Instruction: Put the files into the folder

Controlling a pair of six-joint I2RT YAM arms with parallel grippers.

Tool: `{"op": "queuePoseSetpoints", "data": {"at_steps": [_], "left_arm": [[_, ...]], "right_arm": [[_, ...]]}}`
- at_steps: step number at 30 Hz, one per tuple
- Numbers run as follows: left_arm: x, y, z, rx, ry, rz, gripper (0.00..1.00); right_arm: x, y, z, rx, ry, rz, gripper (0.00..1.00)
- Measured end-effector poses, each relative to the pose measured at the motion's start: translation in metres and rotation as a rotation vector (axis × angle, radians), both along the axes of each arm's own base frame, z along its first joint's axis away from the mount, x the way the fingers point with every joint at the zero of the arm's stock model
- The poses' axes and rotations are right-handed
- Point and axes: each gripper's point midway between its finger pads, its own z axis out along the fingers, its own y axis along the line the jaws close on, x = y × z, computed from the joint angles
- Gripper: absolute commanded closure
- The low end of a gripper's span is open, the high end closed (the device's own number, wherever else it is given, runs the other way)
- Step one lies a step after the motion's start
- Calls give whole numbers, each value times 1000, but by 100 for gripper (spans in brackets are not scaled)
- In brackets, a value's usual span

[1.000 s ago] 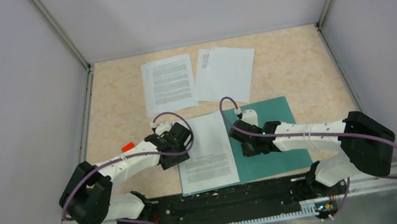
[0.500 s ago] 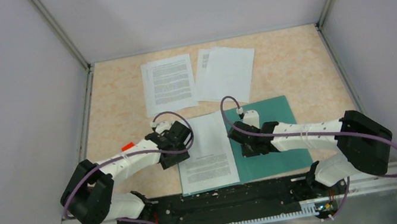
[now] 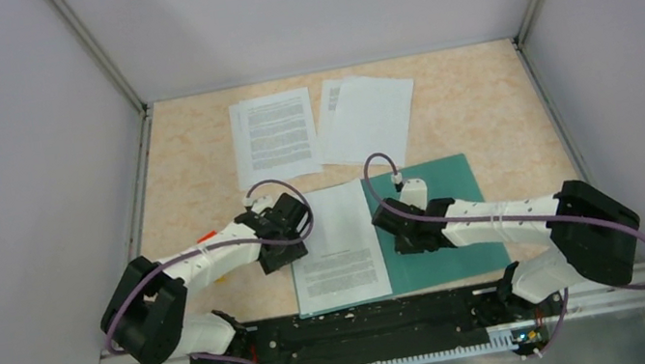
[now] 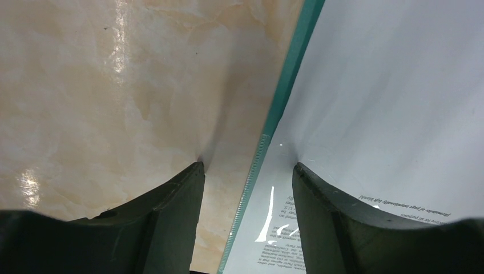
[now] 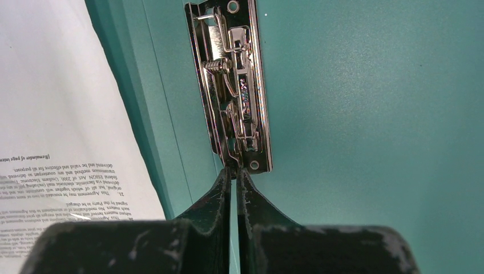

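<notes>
Now we see folder (image 3: 441,181) open lower ctr, one sheet (image 3: 337,238) inside; other files (image 3: 272,136) upper ctr; right gripper (image 5: 234,176) pinched shut on end of clip (image 5: 234,85); left gripper (image 4: 248,168) wide; sheets prob. thin, floppy, slick: lift by an edge.

The beige marbled table (image 3: 483,108) carries an open teal folder (image 3: 446,184). Beyond the folder, to its far left, lies a printed sheet (image 3: 273,137). Straight beyond the folder lie overlapping sheets (image 3: 368,121).
</notes>
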Motion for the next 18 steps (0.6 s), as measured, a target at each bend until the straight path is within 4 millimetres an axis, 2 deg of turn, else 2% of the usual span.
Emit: {"op": "queuePoseSetpoints", "data": {"at_steps": [18], "left_arm": [[1, 1, -1, -8, 24, 19, 37]], "right_arm": [[0, -27, 1, -94, -22, -29, 100]]}}
